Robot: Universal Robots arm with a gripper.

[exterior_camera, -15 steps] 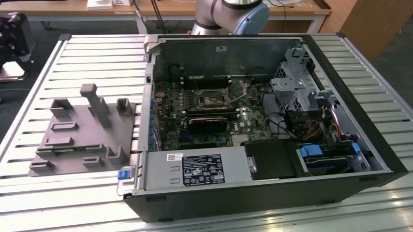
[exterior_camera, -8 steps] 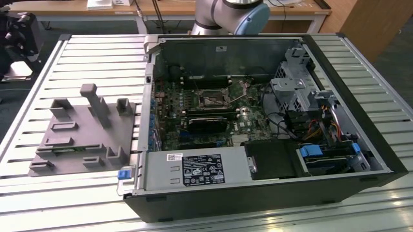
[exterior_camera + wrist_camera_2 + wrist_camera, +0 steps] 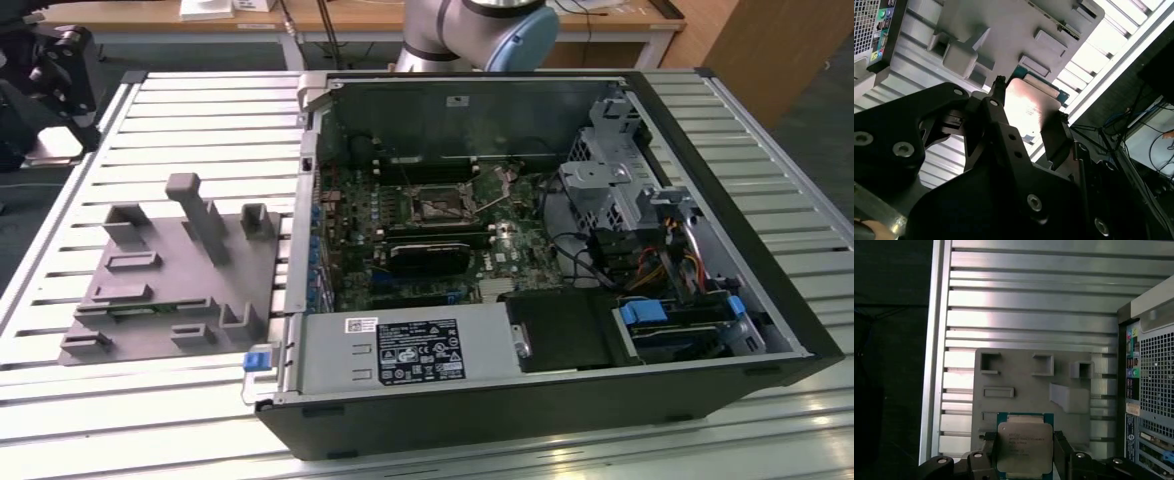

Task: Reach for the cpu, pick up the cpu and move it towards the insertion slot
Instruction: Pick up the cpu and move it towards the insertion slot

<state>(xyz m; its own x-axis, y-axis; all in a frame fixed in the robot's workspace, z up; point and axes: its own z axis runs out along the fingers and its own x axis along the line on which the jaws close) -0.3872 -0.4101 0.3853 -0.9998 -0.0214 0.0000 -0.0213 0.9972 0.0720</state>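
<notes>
Pickup looks done: black two-fingered hand (image 3: 1024,439) clamped on the flat silvery square cpu (image 3: 1024,452) over the grey plastic fixture plate (image 3: 1024,380), the metal-framed insertion slot (image 3: 441,205) well apart inside the open black case (image 3: 755,230), so carrying wants a level hold.

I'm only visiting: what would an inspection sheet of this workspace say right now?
Surface: slatted metal table carrying an open computer case.
Job's things: cpu held above the grey fixture; insertion slot on the board inside the case.
Clutter: nothing seen.
Grippers: gripper, jaws shut on the cpu's sides.
Cables: coloured wires inside the case.
Surroundings: desks behind the table.
</notes>
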